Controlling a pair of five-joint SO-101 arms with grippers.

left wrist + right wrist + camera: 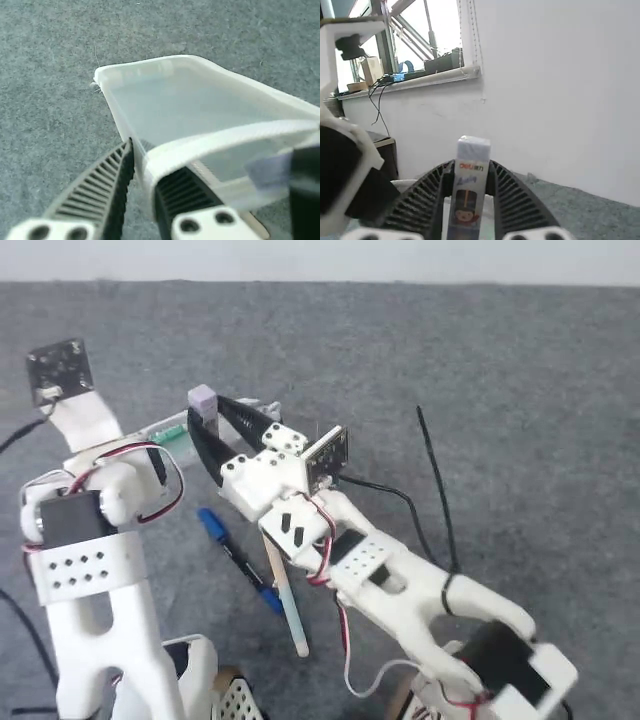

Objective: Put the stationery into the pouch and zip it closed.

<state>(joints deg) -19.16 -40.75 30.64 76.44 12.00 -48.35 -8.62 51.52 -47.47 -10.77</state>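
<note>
Left gripper (136,150): pinched shut on the rim of the pouch (180,100); mouth is held open.
Right gripper (470,167): clamped on the eraser (469,200), long axis upright.
Key relation: eraser is held just at the open mouth, beside the pinched rim; a short move inward, then a straight drop, is judged enough.
Still out: blue pen (236,558) and pale pen (287,595) are left lying on the table (520,360), between the arms.

White arms (400,585) carry black ribbed fingers (100,185), thin wires (322,545), seemingly black servos (70,520).
</note>
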